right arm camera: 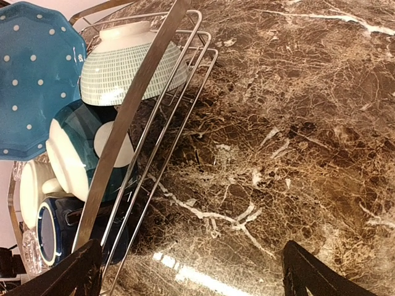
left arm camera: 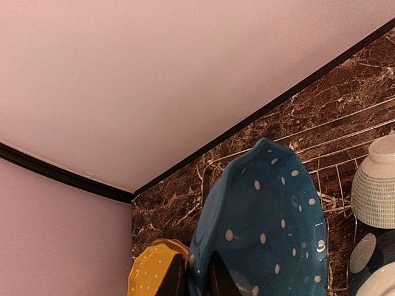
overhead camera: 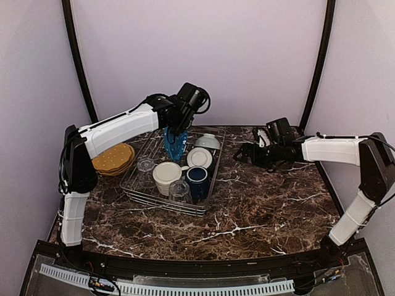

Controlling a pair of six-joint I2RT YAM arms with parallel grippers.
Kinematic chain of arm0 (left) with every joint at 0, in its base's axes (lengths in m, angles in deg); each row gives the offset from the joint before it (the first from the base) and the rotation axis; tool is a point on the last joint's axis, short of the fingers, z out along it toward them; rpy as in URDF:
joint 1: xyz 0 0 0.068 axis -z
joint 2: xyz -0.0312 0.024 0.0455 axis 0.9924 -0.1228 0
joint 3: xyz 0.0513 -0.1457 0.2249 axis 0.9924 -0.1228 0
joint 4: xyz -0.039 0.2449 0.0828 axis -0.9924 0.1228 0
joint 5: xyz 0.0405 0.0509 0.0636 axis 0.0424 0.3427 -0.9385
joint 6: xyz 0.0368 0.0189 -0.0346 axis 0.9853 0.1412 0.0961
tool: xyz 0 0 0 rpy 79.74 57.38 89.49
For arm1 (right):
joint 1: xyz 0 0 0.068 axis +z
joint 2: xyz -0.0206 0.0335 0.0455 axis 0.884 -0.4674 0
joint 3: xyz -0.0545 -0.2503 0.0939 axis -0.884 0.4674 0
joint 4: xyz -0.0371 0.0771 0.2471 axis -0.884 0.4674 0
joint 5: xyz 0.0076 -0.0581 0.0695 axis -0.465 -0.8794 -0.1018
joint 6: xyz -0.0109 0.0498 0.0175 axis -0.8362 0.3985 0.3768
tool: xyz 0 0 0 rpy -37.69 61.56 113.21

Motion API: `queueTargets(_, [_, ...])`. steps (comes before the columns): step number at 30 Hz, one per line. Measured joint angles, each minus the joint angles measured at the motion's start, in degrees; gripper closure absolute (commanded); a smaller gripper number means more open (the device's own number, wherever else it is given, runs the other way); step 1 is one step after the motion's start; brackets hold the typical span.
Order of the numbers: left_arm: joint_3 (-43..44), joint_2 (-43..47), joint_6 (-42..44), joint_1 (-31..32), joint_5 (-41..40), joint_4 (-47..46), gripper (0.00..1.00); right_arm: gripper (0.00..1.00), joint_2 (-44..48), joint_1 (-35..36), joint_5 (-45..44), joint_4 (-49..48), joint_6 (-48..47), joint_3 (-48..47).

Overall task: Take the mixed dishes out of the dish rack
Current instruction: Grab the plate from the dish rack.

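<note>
A dark brown marble surface (overhead camera: 259, 209) with white veins is carrying a rectangular silver wire dish rack (overhead camera: 162, 205) with low sides.

A white-and-black left arm (overhead camera: 117, 129) is reaching over the rack's far left corner. A matching right arm (overhead camera: 327, 150) is stretching low over the surface to the right of the rack.

A blue plate with white dots and a scalloped rim (left arm camera: 271, 234) is standing on edge at the rack's far left corner. A stack of yellow dotted plates (overhead camera: 113, 158) is lying on the surface just left of the rack, outside it.

Inside the rack, a white bowl with a pale green grid pattern (right arm camera: 123, 65) is sitting upside down at the far right corner. A teal-and-white bowl (right arm camera: 80, 154) is leaning on its side just in front of it. A cream cup (overhead camera: 166, 176) is sitting near the rack's middle, with a dark blue mug (overhead camera: 197, 179) beside it towards the rack's right side. Two clear glasses (overhead camera: 179, 190) are standing along the rack's left and near sides.

The left fingers (left arm camera: 220, 283) are clamping the blue plate's rim from above. The right fingers (right arm camera: 74, 274) are standing wide apart, holding nothing, just beside the rack's right wall.
</note>
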Motion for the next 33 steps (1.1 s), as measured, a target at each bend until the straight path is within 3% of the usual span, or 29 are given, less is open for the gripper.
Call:
queueTargets(10, [-0.02, -1.01, 9.09, 1.44, -2.62, -3.89, 0.99, 0.01, -0.70, 0.00, 0.98, -0.83, 0.74, -0.79])
queueTargets(24, [-6.58, -3.08, 43.56, 8.79, -14.14, -42.82, 0.99, 0.01, -6.32, 0.13, 10.16, -8.59, 9.16, -3.56])
queueTargets(33, [-6.25, -3.21, 47.28, 8.76, -16.87, -47.39, 0.99, 0.01, -6.43, 0.13, 10.51, -9.29, 9.77, -3.72])
